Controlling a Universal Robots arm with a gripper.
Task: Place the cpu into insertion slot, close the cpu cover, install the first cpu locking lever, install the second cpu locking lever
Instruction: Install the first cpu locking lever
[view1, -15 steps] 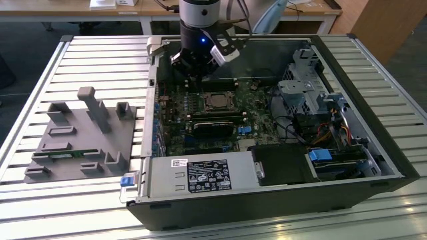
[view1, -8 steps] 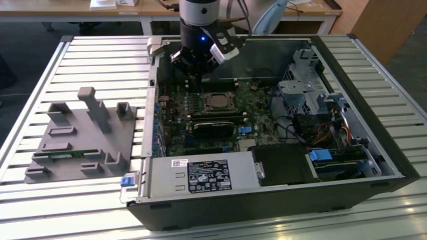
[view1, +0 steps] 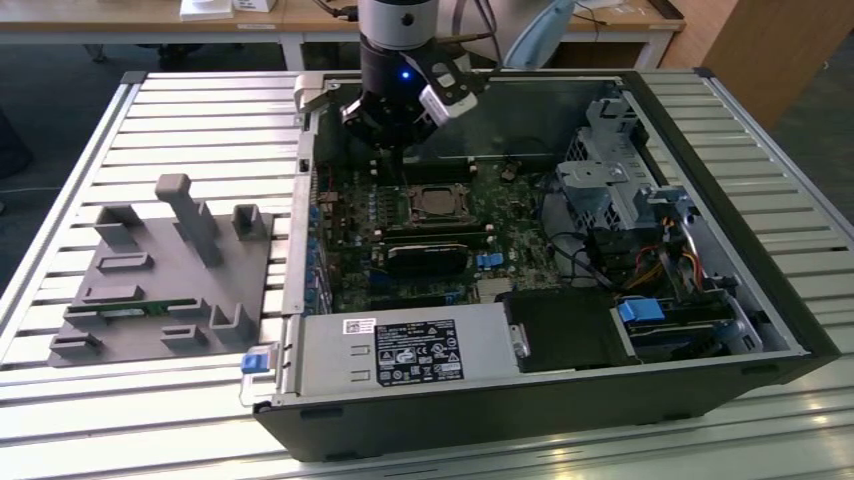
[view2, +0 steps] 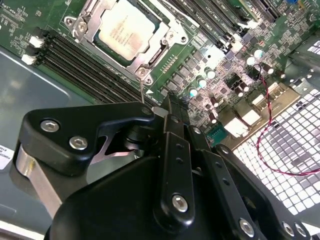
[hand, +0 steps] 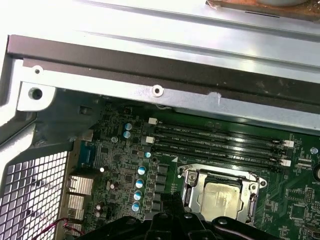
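The cpu (view1: 434, 206) (view2: 125, 30) (hand: 222, 196) lies flat in its socket on the green motherboard, dull silver top up. The cpu cover (view2: 161, 50) (hand: 189, 194), a shiny metal frame, lies down around it. A thin wire locking lever (view2: 141, 90) rises from the socket's corner to just beside my fingertips. My gripper (view1: 387, 150) (view2: 167, 107) (hand: 170, 201) hangs over the board by that corner, between the socket and the case's rear wall. Its black fingers meet at the tip, shut. I cannot tell whether they touch the lever.
The open computer case (view1: 747, 250) lies on a slatted table. Memory slots (hand: 215, 140) run beside the socket, and a black card (view1: 427, 256) lies in front of it. A power supply (view1: 400, 352) and drive cage (view1: 614, 175) fill other corners. A grey fixture tray (view1: 160, 270) sits at the exterior view's left.
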